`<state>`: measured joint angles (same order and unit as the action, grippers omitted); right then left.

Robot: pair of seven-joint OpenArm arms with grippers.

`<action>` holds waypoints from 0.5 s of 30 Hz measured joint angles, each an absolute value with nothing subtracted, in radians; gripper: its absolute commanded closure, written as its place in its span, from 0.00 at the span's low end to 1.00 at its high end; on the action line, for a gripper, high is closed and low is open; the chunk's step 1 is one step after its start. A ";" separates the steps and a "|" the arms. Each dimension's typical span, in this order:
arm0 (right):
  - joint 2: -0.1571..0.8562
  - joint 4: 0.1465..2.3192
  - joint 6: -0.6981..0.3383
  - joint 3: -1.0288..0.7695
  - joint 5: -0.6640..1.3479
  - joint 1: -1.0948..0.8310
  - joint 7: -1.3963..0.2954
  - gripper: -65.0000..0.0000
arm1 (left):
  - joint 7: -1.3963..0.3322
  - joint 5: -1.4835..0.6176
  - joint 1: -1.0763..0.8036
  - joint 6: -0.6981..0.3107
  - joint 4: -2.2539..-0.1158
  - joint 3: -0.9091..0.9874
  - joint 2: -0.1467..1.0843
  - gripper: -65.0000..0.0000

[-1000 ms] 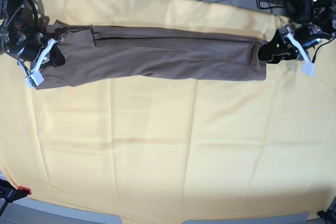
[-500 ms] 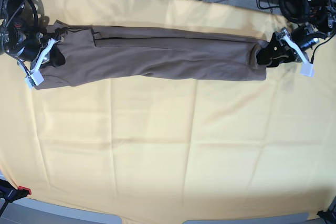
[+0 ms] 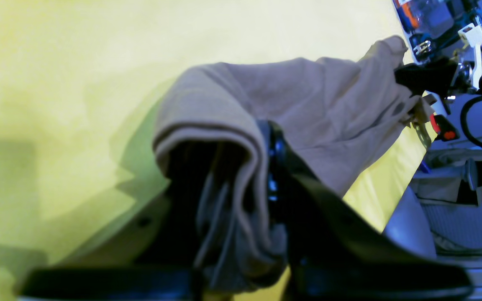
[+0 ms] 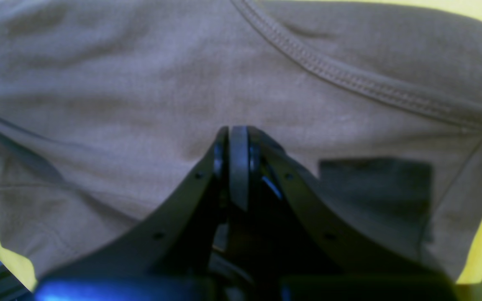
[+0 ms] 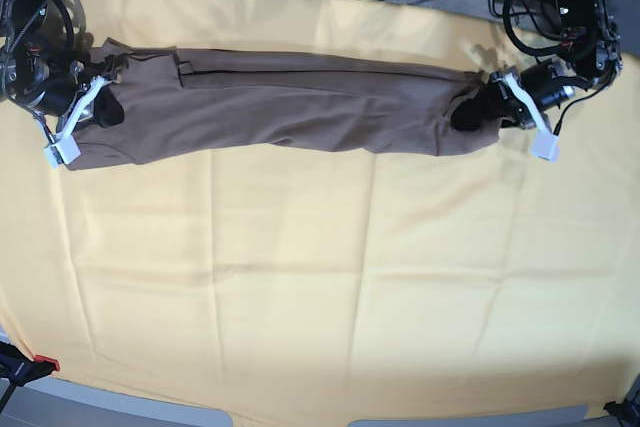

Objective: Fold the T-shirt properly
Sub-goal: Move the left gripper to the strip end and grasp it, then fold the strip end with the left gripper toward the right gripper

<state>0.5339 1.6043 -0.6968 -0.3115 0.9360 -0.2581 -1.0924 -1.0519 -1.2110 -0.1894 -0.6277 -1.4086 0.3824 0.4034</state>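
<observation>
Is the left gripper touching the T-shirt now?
Touching. In the left wrist view, the left gripper is closed on a bunched fold of the T-shirt, with fabric pressed between its fingers.

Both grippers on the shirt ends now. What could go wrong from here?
1. The left gripper pinches a bunched wad of the T-shirt, so layers may slip out unevenly on lifting.
2. The right gripper is shut over flat fabric; its hold looks thin and may slip.
3. The yellow cloth lies right under the shirt and could get dragged along.
</observation>
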 measured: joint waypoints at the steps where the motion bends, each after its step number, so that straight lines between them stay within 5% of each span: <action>1: 0.534 1.604 -0.697 -0.311 0.936 -0.258 -1.094 1.00 | -1.055 -1.211 -0.188 -0.625 -1.415 0.390 0.402 1.00; 15: 0.534 1.604 -0.697 -0.311 0.939 -0.258 -1.099 1.00 | -1.155 -1.240 -0.200 -0.606 -1.559 0.502 0.385 1.00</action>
<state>0.5339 1.6043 -0.6968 -0.3115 0.9390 -0.2577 -1.0992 -1.1553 -1.2396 -0.2001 -0.6060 -1.5589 0.5018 0.3851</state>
